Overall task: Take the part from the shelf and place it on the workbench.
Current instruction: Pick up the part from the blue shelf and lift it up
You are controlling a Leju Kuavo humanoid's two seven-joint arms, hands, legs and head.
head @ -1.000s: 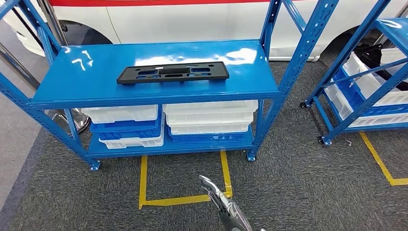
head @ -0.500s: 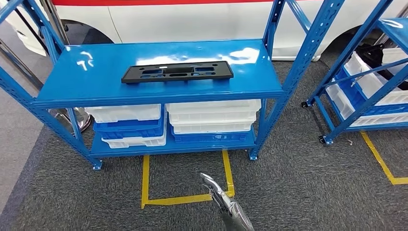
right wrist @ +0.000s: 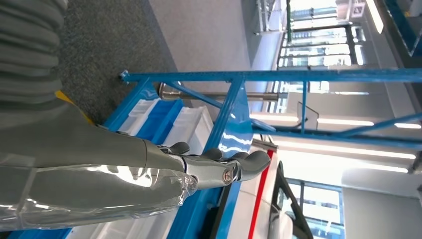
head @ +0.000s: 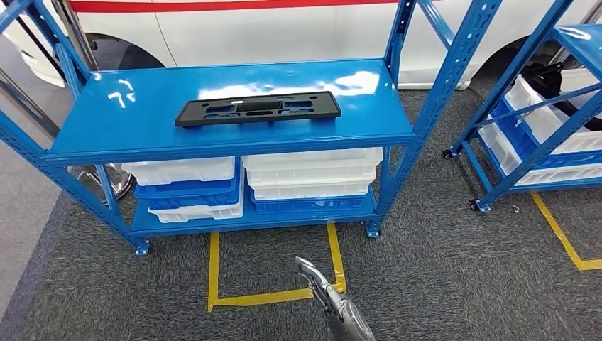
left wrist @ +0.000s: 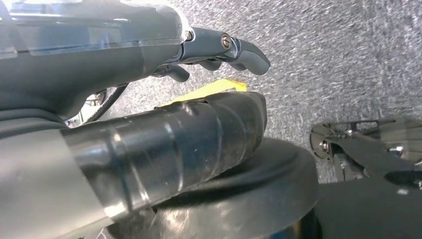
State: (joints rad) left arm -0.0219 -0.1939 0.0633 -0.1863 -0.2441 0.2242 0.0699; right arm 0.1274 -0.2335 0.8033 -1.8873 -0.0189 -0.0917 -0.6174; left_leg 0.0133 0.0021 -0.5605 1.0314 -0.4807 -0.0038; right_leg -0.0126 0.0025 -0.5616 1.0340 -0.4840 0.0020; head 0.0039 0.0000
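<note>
Grey carpet (head: 440, 284) marked with yellow tape lines (head: 270, 295) spreads under a blue metal shelf rack (head: 234, 135), and behind the rack stands a white vehicle with a red stripe (head: 284, 25), cut off by the frame's upper edge. On the rack's glossy upper shelf lies the flat black plastic part with cut-out slots (head: 257, 108), resting lengthwise near the middle, apart from both hands. Below it, stacked white and blue plastic bins (head: 248, 186) fill the lower shelf; what they hold is hidden. A second blue rack (head: 532, 114) at the right edge is only partly in frame, with more bins and some dark object too cropped to identify.

In the head view a silver arm (head: 334, 302) rises from the bottom edge over the tape, its lower part cut off; which arm it is cannot be told from that view.

The right hand (right wrist: 209, 167) shows in the right wrist view, its dark fingers (right wrist: 249, 164) loosely extended and slightly apart, holding nothing, with the rack behind it. The left hand (left wrist: 209, 52) appears in the left wrist view above the carpet, fingers (left wrist: 249, 55) partly curled with nothing in them; the grey cover hides much of it, so how far they are closed cannot be told.
</note>
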